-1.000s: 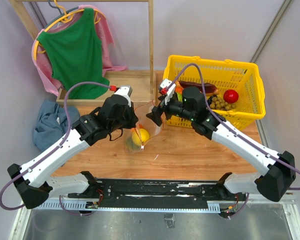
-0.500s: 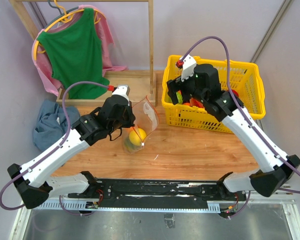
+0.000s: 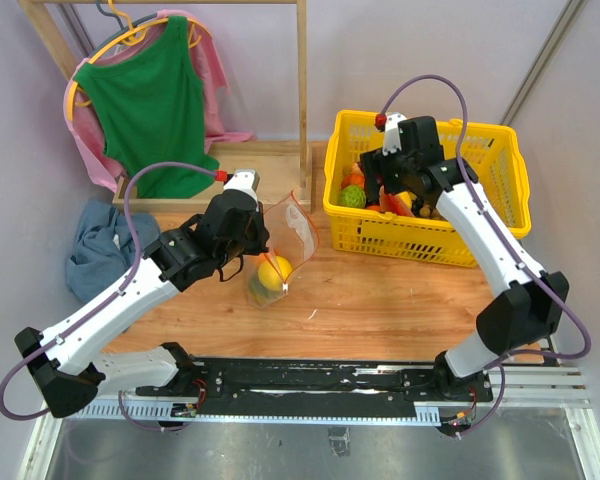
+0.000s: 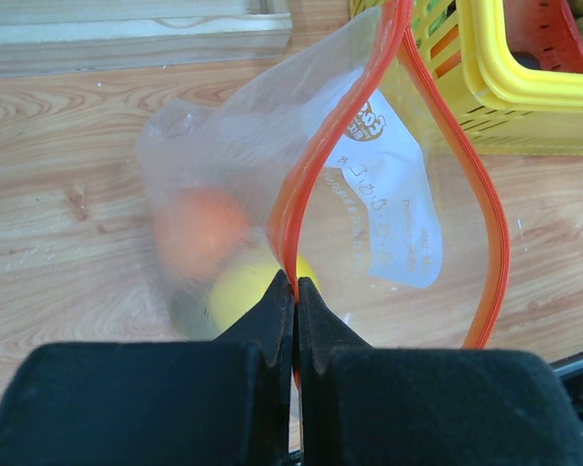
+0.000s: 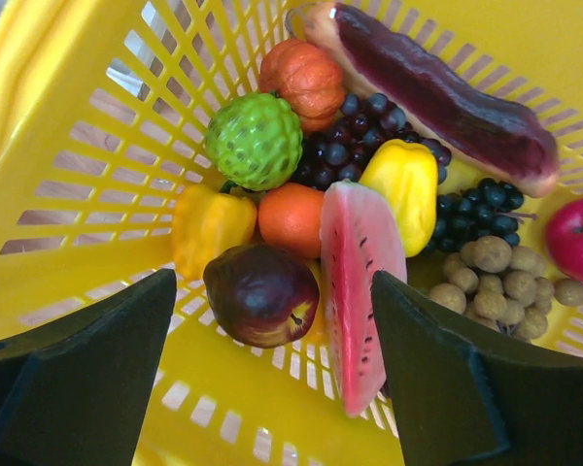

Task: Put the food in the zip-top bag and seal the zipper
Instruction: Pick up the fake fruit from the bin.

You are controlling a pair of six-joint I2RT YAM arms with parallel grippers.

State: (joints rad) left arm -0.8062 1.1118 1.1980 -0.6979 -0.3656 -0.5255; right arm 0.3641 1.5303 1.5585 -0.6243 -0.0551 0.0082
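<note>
The clear zip-top bag stands open on the table, its mouth up. My left gripper is shut on the bag's orange-red zipper and holds the mouth open. A yellow fruit and an orange one lie inside. My right gripper is open and empty, low over the yellow basket. A dark red apple lies between its fingers, and a watermelon slice lies by the right finger. An orange, a yellow pepper, a green fruit and an eggplant lie beyond.
The yellow basket stands at the back right of the wooden table. A wooden clothes rack with a green top stands at the back left. A blue cloth lies at the left edge.
My right arm has swung from the bag's mouth back and to the right, and now hangs over the basket. The left gripper and the bag have stayed put.
</note>
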